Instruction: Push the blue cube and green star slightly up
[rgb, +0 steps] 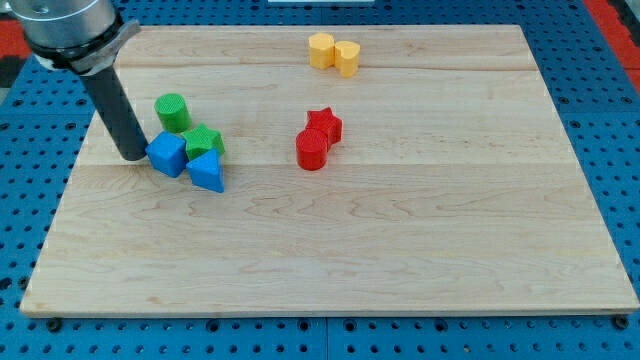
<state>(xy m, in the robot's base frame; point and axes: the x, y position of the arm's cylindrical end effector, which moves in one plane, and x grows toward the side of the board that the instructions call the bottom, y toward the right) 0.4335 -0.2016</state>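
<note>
The blue cube (167, 153) sits at the view's left on the wooden board (400, 240). The green star (204, 141) touches its right side. My tip (133, 156) rests on the board just left of the blue cube, touching or nearly touching it. A blue triangular block (208, 173) lies below the green star, touching the cube's right edge. A green cylinder (172, 111) stands just above the cube and star.
A red star (325, 124) and a red cylinder (311, 150) sit together near the board's middle. Two yellow blocks (334, 52) sit near the top edge. The board's left edge is close to my tip.
</note>
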